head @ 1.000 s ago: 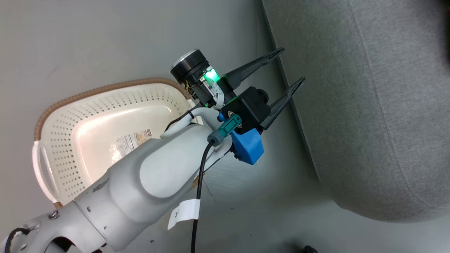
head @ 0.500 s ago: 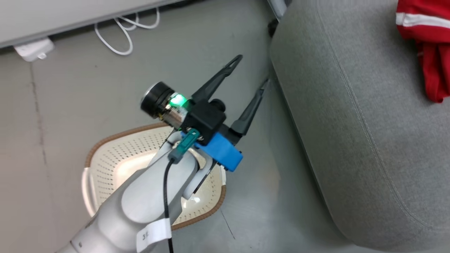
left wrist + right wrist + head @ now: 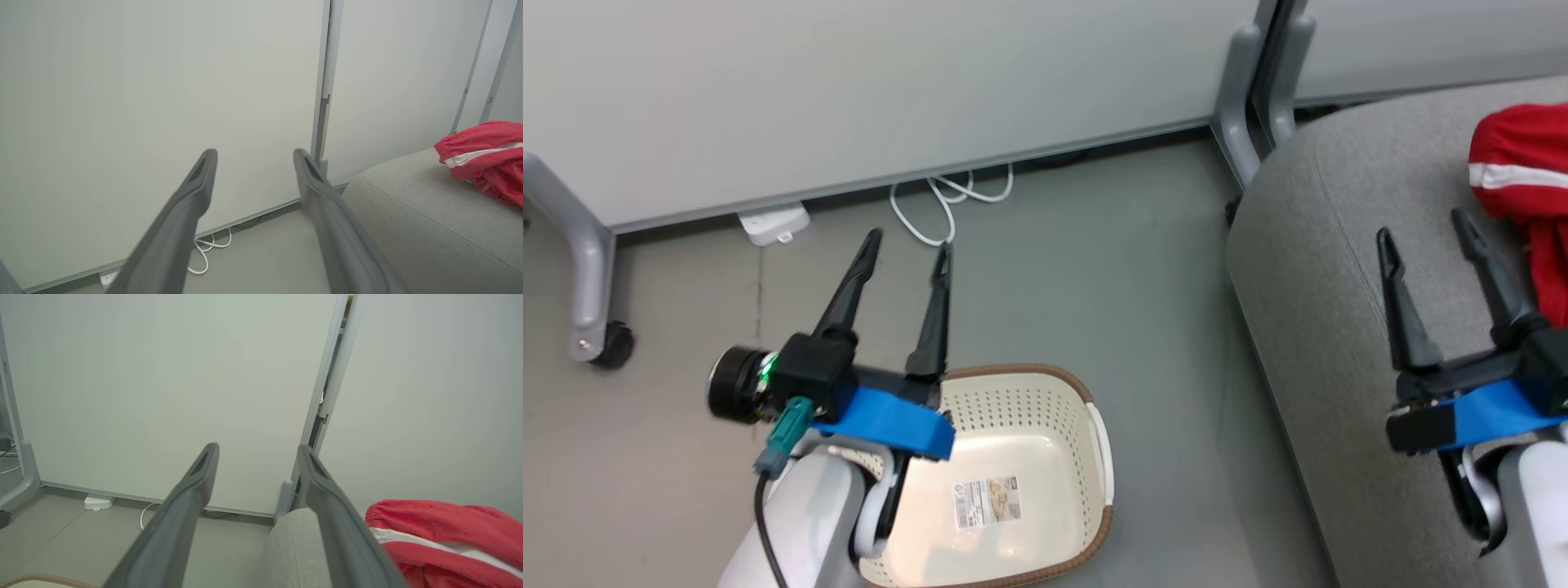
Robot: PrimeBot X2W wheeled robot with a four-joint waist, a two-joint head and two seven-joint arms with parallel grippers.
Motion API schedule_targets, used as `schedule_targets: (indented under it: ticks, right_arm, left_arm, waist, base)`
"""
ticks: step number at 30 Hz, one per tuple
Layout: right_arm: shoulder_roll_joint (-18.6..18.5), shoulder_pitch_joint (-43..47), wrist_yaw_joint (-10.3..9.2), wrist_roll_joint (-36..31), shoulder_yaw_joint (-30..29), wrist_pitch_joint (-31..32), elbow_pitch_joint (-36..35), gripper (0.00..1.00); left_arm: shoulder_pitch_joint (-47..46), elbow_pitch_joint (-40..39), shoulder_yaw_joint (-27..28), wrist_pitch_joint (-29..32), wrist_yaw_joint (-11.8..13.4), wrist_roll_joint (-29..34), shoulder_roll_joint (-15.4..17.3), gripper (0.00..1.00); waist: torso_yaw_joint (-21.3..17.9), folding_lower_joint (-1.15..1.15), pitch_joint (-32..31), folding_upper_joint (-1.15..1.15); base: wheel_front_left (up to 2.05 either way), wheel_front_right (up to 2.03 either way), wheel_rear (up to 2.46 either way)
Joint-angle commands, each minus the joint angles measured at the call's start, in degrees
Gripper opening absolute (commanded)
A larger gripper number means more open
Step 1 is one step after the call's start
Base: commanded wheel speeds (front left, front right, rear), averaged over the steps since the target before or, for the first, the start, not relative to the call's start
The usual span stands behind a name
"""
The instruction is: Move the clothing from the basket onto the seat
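I see my left gripper (image 3: 909, 241) hanging above the smooth grey floor (image 3: 1111, 269). Its two long dark fingers are spread well apart with nothing between them, tips aimed toward the pale, flat partition wall (image 3: 890, 82). Its blue-and-black body sits over the far-left corner of the cream-white perforated plastic laundry basket (image 3: 1023, 398). The basket has a brown woven-look rim and stands on the floor. Its smooth bottom shows bare, with a printed barcode label (image 3: 987, 501) stuck near the middle.

My right gripper (image 3: 1422, 227) is over the large light grey fabric-upholstered seat cushion (image 3: 1323, 269), well apart from the basket. Its fingers are also spread wide and grip nothing.

The bright red soft clothing (image 3: 1515, 175), crossed by a white stripe, lies bunched on the seat at the far right, just beside my right gripper's outer finger. I cannot tell whether finger and cloth touch, nor whether the heap is one garment or two. In the right wrist view the red fabric sits low on the right, partly behind that finger.

At the foot of the wall a looped white cable (image 3: 947, 200) lies on the floor next to a small white plastic power adapter (image 3: 772, 224). A black caster wheel (image 3: 613, 345) stands under the grey metal frame leg at far left.
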Motion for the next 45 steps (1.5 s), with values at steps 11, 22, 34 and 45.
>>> schedule_targets:
  ticks: [11,22,34,45]
  right_arm:
    - [4.19,9.26,0.01,2.02,-0.23,-0.18,1.33,1.00]
    - [8.25,15.70,0.01,3.45,-1.96,-0.19,1.71,1.00]
    - [10.21,17.69,0.01,3.70,-2.29,-0.18,2.20,1.00]
    - [10.59,17.45,0.01,4.20,-2.11,-0.18,2.72,1.00]
  left_arm:
    - [11.88,-2.21,11.70,-0.26,-4.20,5.13,-2.46,1.00]
    - [18.99,-3.18,17.88,-0.26,-7.33,8.98,-5.28,1.00]
    - [21.20,-3.35,21.14,-0.26,-8.94,10.09,-6.66,1.00]
    - [21.10,-2.63,20.99,-0.27,-9.26,9.03,-6.77,1.00]
  waist:
    - [5.25,0.01,-7.37,0.00]
    - [7.51,0.01,-10.28,0.00]
    - [8.65,0.01,-11.27,0.00]
    - [8.80,0.01,-11.72,0.00]
  base:
    - [0.00,0.00,0.00]
    - [0.00,0.00,0.00]
    - [0.00,0.00,0.00]
    - [0.00,0.00,0.00]
